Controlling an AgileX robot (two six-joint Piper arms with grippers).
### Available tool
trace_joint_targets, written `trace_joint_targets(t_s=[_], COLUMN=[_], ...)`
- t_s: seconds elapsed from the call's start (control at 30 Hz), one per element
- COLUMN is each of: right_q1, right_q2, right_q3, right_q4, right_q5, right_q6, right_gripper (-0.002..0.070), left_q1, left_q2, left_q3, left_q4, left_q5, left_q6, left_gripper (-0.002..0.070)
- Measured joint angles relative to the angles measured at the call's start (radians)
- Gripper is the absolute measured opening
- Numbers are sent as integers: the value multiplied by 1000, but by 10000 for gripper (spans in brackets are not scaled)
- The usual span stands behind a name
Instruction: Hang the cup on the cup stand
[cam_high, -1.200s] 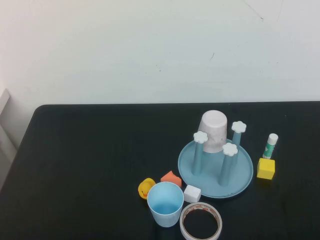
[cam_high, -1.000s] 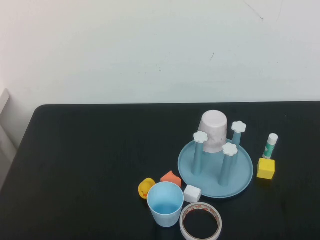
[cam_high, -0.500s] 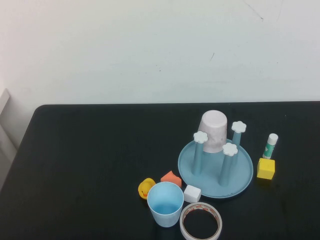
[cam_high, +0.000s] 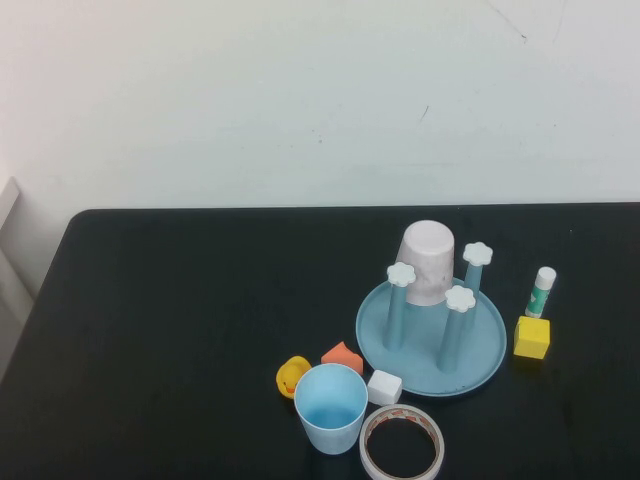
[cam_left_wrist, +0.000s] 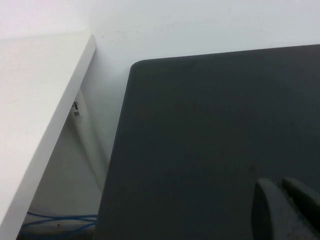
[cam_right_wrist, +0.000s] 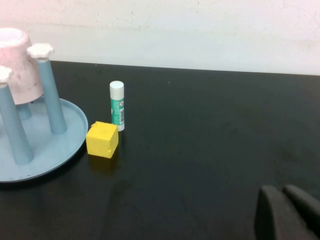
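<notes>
Your left gripper sits closed over bare black table near its left edge, holding nothing. Moving right, the cup stands upright, mouth up, at the near edge between a yellow duck and a tape roll, just in front of the cup stand, where a pinkish cup hangs inverted. Farthest right, past the yellow cube and glue stick, your right gripper is closed and empty.

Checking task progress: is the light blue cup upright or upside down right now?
Upright. The blue cup stands on the table with its open mouth up, empty, beside the cup stand, not on a peg.
</notes>
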Motion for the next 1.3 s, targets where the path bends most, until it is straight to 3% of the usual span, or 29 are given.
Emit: trace_joint_targets(t_s=[0.23,0.3,0.47,0.63,0.77,0.93,1.07,1.3], right_q1=[0,0,0,0,0,0,0,0], right_q2=[0,0,0,0,0,0,0,0], right_q3=[0,0,0,0,0,0,0,0], right_q4=[0,0,0,0,0,0,0,0], right_q5=[0,0,0,0,0,0,0,0], right_q6=[0,0,0,0,0,0,0,0], right_gripper=[-1,-1,-1,-1,-1,-1,-1,-1], left_q1=[0,0,0,0,0,0,0,-24], left_q2=[0,0,0,0,0,63,343,761], left_q3=[0,0,2,2,2,-129,-399,-733], left_q4=[-45,-161,-651,-793,-799,-669,-541,-520], left_q5=[-6,-24,-76,-152,-220,-58,145,397], left_q6=[-24,-100,-282,-286,-229,111,293,470], left_gripper=[-2,-2,-2,-2,-2,-2,-2,-2])
